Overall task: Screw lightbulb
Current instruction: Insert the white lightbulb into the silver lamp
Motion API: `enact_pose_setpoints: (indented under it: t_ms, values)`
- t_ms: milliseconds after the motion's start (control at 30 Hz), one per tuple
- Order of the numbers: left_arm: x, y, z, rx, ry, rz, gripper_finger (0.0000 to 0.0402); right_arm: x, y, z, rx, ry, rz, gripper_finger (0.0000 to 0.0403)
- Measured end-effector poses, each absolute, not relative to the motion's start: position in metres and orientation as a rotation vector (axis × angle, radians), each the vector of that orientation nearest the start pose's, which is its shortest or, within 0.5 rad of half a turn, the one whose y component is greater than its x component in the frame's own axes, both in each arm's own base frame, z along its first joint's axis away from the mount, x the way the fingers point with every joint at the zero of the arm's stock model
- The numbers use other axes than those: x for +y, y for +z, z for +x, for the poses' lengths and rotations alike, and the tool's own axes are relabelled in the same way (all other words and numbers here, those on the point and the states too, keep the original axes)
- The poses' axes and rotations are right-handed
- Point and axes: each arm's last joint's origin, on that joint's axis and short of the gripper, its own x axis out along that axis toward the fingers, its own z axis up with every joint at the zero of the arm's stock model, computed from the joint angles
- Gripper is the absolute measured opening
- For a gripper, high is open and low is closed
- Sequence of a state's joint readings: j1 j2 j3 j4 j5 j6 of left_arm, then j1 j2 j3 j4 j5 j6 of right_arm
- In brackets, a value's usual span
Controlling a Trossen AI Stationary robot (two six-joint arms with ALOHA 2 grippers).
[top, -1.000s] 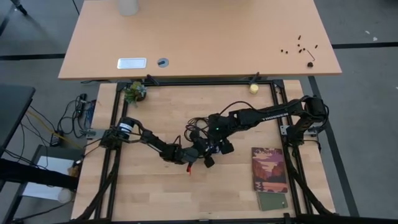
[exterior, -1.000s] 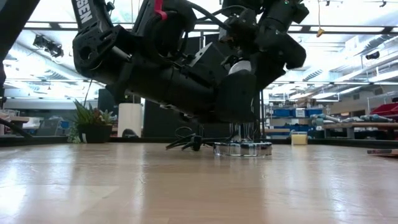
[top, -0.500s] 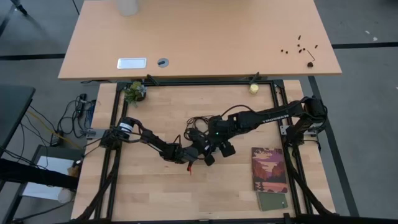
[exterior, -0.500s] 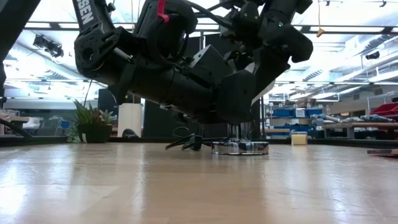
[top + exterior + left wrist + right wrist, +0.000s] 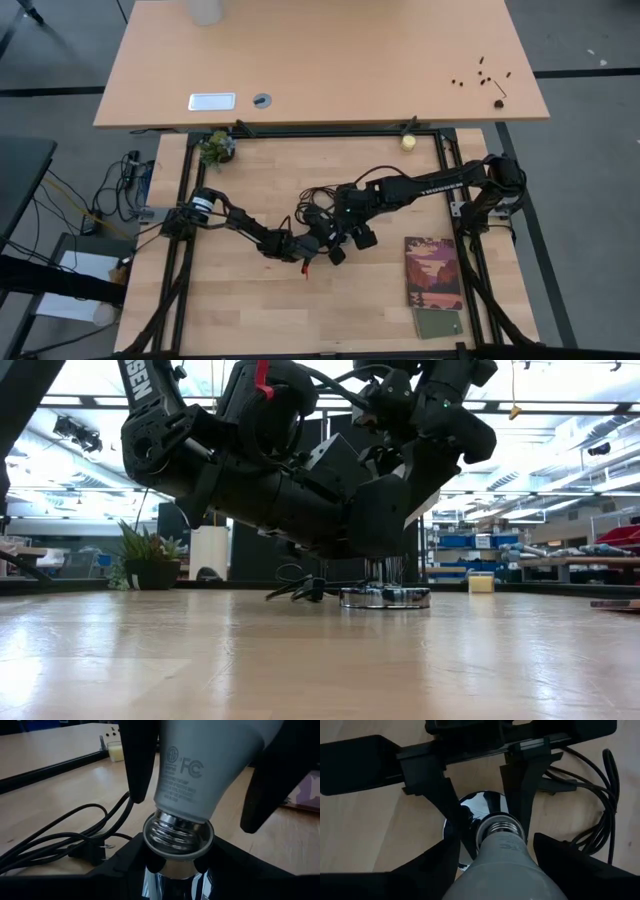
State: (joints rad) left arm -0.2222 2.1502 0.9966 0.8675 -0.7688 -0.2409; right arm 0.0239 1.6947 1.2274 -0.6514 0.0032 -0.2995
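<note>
The white lightbulb (image 5: 200, 765) stands over the silver socket (image 5: 177, 837), its threaded base inside the socket's mouth. The socket's round disc (image 5: 385, 598) rests flat on the table, with its black cord (image 5: 65, 830) trailing behind. My left gripper (image 5: 177, 870) is shut on the socket, reaching in from the table's left. My right gripper (image 5: 500, 870) comes down from above, shut on the bulb. In the high view both meet at the table's middle: the left gripper (image 5: 318, 243) and the right gripper (image 5: 345, 238). My left gripper pinches the socket's neck (image 5: 175, 875) between its two fingers, just under the rim. The fingers (image 5: 520, 795) come in nearly level from the table's left. The socket stands upright with its disc on the table. My right gripper pinches the bulb's white body (image 5: 162, 775) between its two fingers (image 5: 137, 760), one on each side. It comes slanting down from above and from the table's right. The bulb stands nearly upright, with its threaded base (image 5: 177, 825) in the socket's mouth.
A booklet (image 5: 433, 272) and a small green card (image 5: 438, 323) lie at the near right. A yellowish ball (image 5: 408, 142) and a small plant (image 5: 215, 148) sit at the table's far edge. The cord loops lie just beyond the socket.
My right gripper has tipped and turned a little about the bulb. In the low view its finger hung straight and some white bulb showed; now the finger slants and hides the bulb. My left gripper and the socket have kept their place.
</note>
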Motion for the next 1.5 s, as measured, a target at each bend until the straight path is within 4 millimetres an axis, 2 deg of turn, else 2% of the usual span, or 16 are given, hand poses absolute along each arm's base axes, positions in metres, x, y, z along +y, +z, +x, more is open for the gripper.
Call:
enact_pose_setpoints:
  t_ms: [233, 500, 767, 1100, 1333, 1500]
  values:
    - [-0.070, 0.100, 0.398, 0.192, 0.566, -0.093, 0.0183, 0.007, 0.224, 0.340, 1.117, 0.194, -0.298, 0.0250]
    - [-0.070, 0.100, 0.398, 0.200, 0.558, -0.069, 0.0188, 0.004, 0.250, 0.343, 1.132, 0.196, -0.354, 0.0250]
    - [-0.082, 0.103, 0.396, 0.216, 0.525, 0.039, 0.0233, 0.002, 0.286, 0.340, 1.188, 0.249, -0.375, 0.0250]
    - [-0.102, 0.120, 0.388, 0.151, 0.661, 0.190, 0.0244, 0.008, 0.286, 0.340, 1.186, 0.283, -0.298, 0.0250]
    - [-0.104, 0.125, 0.389, 0.129, 0.716, 0.176, 0.0245, 0.011, 0.288, 0.345, 1.146, 0.192, -0.168, 0.0250]
    - [-0.107, 0.130, 0.392, 0.151, 0.727, 0.264, 0.0236, 0.011, 0.288, 0.345, 1.149, 0.120, -0.059, 0.0250]
